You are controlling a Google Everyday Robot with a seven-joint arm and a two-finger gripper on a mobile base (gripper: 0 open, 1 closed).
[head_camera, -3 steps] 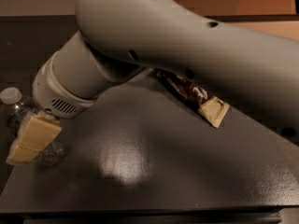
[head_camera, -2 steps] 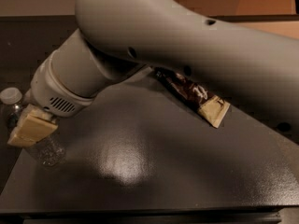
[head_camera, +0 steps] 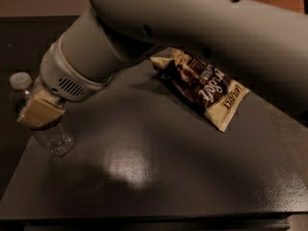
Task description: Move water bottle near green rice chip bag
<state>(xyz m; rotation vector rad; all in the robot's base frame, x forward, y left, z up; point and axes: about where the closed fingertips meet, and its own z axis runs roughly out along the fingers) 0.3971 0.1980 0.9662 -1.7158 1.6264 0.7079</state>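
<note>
Dark grey surface (head_camera: 159,191) is recorded across the foreground, with a pale patch of glare near its front middle.

At the left edge of the surface the water bottle (head_camera: 54,137) is noted. Its clear ribbed base is seen over the edge, and its white cap (head_camera: 20,80) points up and to the left, beyond the edge. Whether the base rests on the surface or is held just above it cannot be told.

The gripper (head_camera: 42,105) is located at the bottle's middle. One cream pad of the fingers (head_camera: 36,114) is seen laid across the bottle where the label band would be. The opposite pad is hidden behind the bottle. The fingers are judged to be clamped on the bottle, not apart.

Farther back, right of centre, a brown-and-cream crinkled bag (head_camera: 207,88) is seen lying flat, well apart from the bottle. This is not the target bag.

Behind and above, the grey arm (head_camera: 192,23) is seen crossing the whole upper frame from the right, ending in the vented wrist housing (head_camera: 72,76) just above the gripper.

The green rice chip bag is not seen anywhere; it may be hidden by the arm or lie outside the view.

Progress, as judged: the grasp appears made. The carry toward the green bag and the release beside it are not yet done. The target must first be found.
</note>
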